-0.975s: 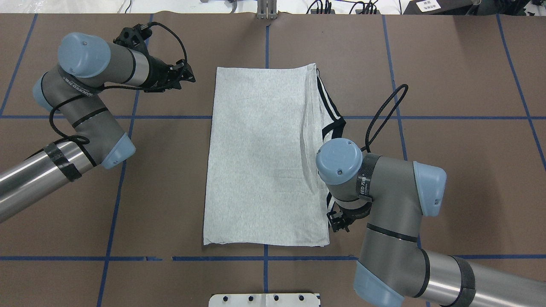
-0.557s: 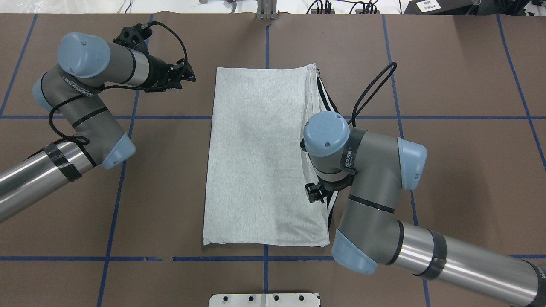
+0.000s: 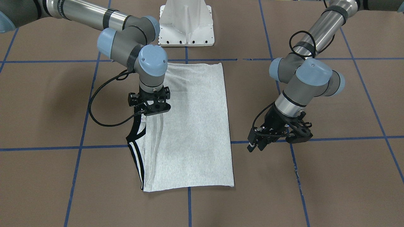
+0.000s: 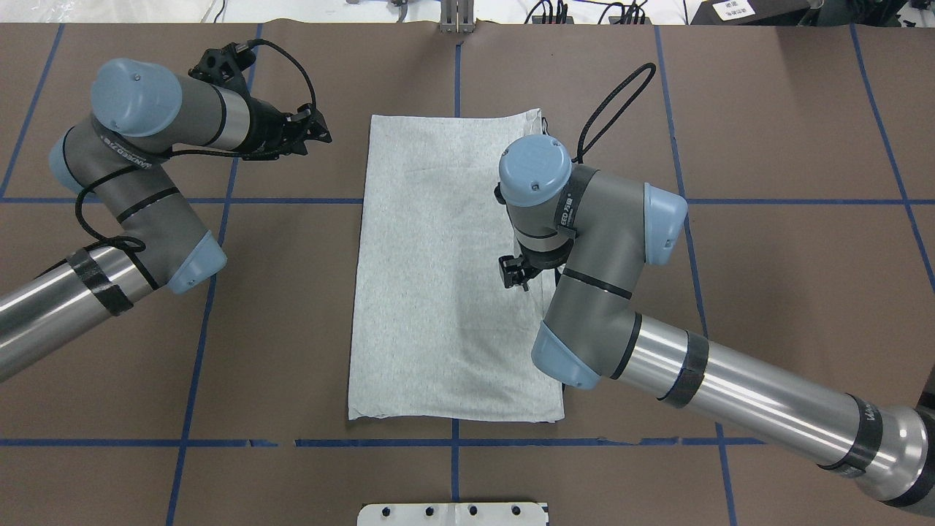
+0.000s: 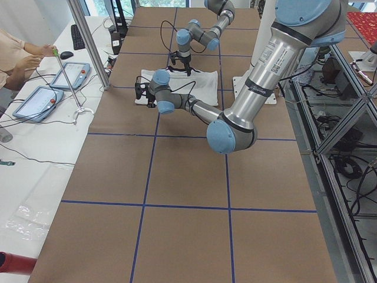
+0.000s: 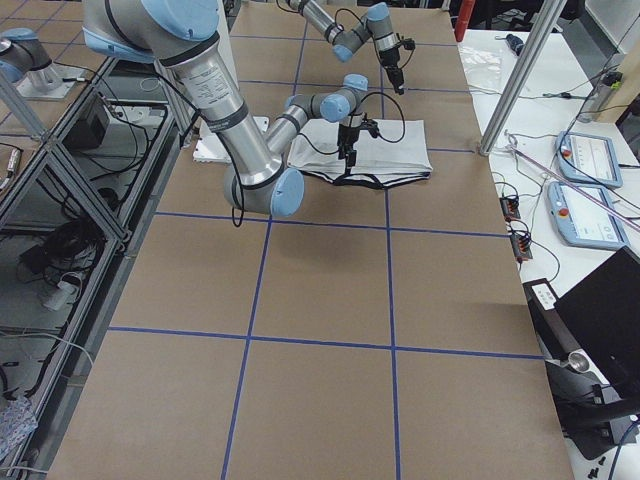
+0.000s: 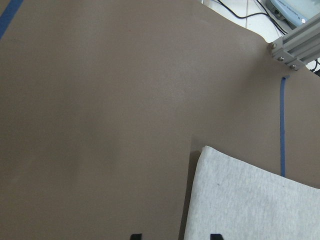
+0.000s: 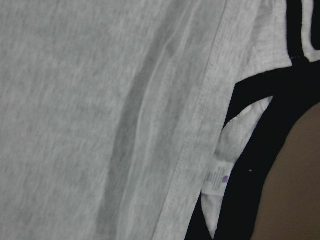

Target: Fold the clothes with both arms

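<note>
T-shirt (image 4: 445, 277) lies flat at centre frame on the table (image 4: 767, 131), folded lengthwise into a narrow rectangle (black collar and striped edge protrude along its right side). Cross folds appear outstanding. Right tool (image 4: 513, 272) sits over that right edge; its opening cannot be told. Left tool (image 4: 315, 130), upper left, stands half open and empty, clear of the cloth.

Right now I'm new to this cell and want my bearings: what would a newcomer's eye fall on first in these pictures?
First, the grey T-shirt, folded into a long rectangle at the middle of the brown table, with black-and-white stripes showing along its side on the robot's right. Next, the right gripper pointing down over that side of the shirt. The left gripper hovers beside the shirt's far corner, off the cloth, fingers apart.
</note>
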`<state>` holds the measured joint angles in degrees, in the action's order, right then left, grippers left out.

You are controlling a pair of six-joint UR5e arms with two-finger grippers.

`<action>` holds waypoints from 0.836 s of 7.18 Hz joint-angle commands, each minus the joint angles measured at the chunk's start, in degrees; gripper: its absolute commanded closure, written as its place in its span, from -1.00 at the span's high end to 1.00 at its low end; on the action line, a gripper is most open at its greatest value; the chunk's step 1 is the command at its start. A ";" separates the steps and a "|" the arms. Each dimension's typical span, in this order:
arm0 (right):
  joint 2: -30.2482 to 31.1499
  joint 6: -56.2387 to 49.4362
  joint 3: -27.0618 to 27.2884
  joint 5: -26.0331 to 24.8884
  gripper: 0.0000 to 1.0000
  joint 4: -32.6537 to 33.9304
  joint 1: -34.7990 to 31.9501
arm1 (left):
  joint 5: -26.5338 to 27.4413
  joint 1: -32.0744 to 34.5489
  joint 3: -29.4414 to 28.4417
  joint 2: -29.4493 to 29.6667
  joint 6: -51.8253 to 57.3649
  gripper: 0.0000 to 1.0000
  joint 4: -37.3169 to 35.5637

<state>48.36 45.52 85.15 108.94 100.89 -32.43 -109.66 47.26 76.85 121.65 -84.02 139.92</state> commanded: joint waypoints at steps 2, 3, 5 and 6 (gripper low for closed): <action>2.43 -2.96 -4.47 4.48 1.00 -4.22 -7.61 | -0.03 -0.07 0.49 -0.63 0.00 0.10 0.00; 2.01 -3.42 -4.29 5.13 1.00 -4.22 -7.82 | -0.03 -0.15 0.49 -0.63 0.00 0.10 0.00; 1.74 8.86 0.95 4.62 1.00 -4.74 -6.25 | -0.03 -0.15 0.49 -0.63 0.00 0.10 0.00; 2.09 20.28 5.68 2.00 1.00 -4.83 -3.02 | -0.03 -0.24 0.49 -0.63 0.00 0.10 0.00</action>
<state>50.12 53.27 85.75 113.04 96.32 -38.37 -109.69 47.08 77.34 121.03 -84.02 139.92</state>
